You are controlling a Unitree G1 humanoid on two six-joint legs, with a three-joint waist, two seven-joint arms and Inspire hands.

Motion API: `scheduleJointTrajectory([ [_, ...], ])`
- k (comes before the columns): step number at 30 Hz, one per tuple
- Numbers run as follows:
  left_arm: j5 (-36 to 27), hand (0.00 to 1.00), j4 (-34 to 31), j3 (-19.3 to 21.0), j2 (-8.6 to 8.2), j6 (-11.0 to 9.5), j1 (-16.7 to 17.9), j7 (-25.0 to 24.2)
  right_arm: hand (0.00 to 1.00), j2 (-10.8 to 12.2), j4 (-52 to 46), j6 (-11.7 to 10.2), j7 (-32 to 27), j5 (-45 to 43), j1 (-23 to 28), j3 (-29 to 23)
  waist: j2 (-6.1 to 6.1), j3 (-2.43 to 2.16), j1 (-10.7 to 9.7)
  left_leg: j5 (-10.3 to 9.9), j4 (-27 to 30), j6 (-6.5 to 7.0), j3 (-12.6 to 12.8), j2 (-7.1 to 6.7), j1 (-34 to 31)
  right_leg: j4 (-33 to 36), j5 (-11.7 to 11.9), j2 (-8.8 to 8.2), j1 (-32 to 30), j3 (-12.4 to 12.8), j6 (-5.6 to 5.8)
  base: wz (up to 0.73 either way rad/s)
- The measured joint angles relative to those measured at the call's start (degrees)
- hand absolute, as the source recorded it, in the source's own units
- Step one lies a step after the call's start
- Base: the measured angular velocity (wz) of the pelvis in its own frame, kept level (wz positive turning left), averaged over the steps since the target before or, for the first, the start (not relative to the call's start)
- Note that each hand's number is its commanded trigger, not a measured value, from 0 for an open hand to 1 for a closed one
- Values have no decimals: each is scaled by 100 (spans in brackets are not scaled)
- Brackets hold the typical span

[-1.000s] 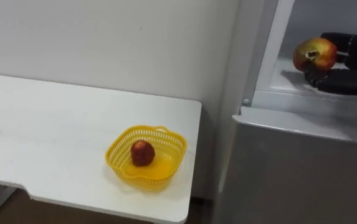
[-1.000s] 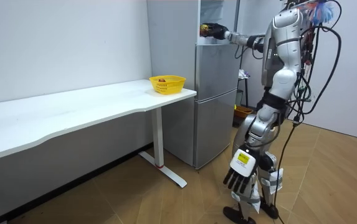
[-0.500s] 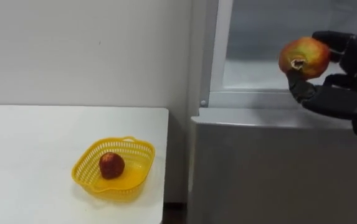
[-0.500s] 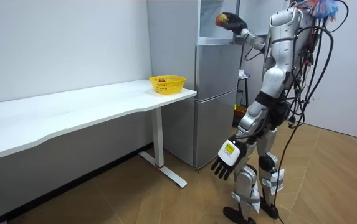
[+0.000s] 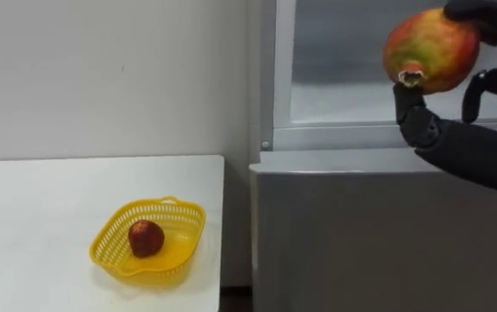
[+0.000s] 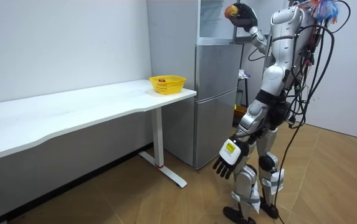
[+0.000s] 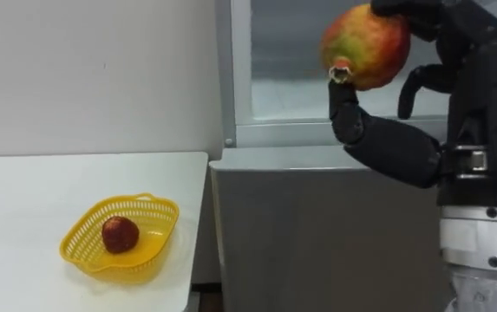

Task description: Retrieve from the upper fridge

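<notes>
Fruit (image 5: 430, 50), red-yellow, sits clasped in the right hand (image 5: 469, 152), whose upper fingers (image 5: 491, 13) the frame edge cuts off.

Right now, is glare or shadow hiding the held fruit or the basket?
Left eye view: the fruit in the right hand is evenly lit, no glare; the basket and the red fruit inside it show plainly, faint shadow beneath. Room view: even light, no harsh glare on the fridge.
</notes>
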Motion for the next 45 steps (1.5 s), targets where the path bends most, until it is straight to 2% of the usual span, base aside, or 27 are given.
scheduleJointTrajectory([
  [5, -5, 0, 2, -2, 20, -3, -98, -15, 100, 15, -33, -8, 170, -741, 2, 431, -91, 14, 0, 0, 0, 0, 31, 3, -11, -2, 0, -2, -2, 2, 0, 0],
  [7, -3, 0, 33, -26, 27, -16, -181, -18, 100, 16, -111, -8, 241, -1039, 7, 522, -156, -8, 26, 0, -2, 1, 25, -3, -18, -2, 0, -6, 28, -13, 0, 0],
  [11, -1, 0, 157, -157, 78, -22, -305, -32, 100, 14, -137, -12, 243, -1569, 6, 698, -233, -13, 133, -1, -5, 3, 6, -4, 0, -2, 0, -6, 48, -39, 0, 1],
  [15, 16, 0, 189, -289, 114, -23, -447, -28, 100, 14, -141, -15, 260, -1902, -25, 962, -270, 6, 270, -1, -13, 3, -37, -9, 8, -2, 0, -4, 57, -63, 0, 2],
  [17, 10, 0, 237, -387, 151, -23, -502, -39, 100, 13, -137, -12, 264, -1949, -26, 1123, -288, 34, 345, -1, -14, 2, -53, -8, 45, -4, 0, -4, 88, -89, 0, 3],
  [18, 9, 0, 251, -481, 181, -25, -512, -58, 100, 14, -130, -13, 296, -1945, -25, 1266, -301, 66, 370, -2, -16, 1, -65, -8, 71, -3, 0, -5, 102, -109, 1, 3],
  [20, 92, 0, 242, -502, 186, -25, -533, -130, 100, 17, -100, -31, 367, -2025, -26, 1432, -335, 80, 475, -3, -17, -1, -67, -5, 56, -3, 0, -7, 87, -180, 1, 0],
  [24, 335, 0, 235, -521, 177, 7, -520, -284, 100, 14, 181, -28, 649, -2198, -35, 1655, -418, 57, 650, -3, -13, 0, -99, -13, -8, -3, 0, -9, 74, -185, 1, 2],
  [27, 337, 0, 224, -522, 175, 49, -456, -311, 100, 11, 529, -16, 762, -2358, -151, 1835, -483, 51, 688, -3, 2, 0, -138, -17, 2, -5, 0, -9, 62, -196, 1, 7],
  [32, 339, 0, 197, -502, 180, 46, -508, -353, 100, 17, 1261, 11, 768, -2565, -390, 1909, -480, 71, 832, -4, 75, 0, -255, -16, -105, -3, 0, -7, 92, -298, 1, 13],
  [38, 384, 0, 198, -496, 182, 64, -566, -405, 100, 59, 1894, 67, 833, -2947, -624, 1911, -392, 127, 982, -2, 114, 1, -343, -25, -227, -5, 0, -5, 29, -347, 1, 8],
  [45, 385, 0, 191, -519, 218, 139, -562, -382, 100, 96, 2679, 260, 837, -3071, -1049, 2093, -419, 107, 1047, 14, 132, -16, -494, -71, -282, -8, -1, -3, 25, -479, 3, 11],
])
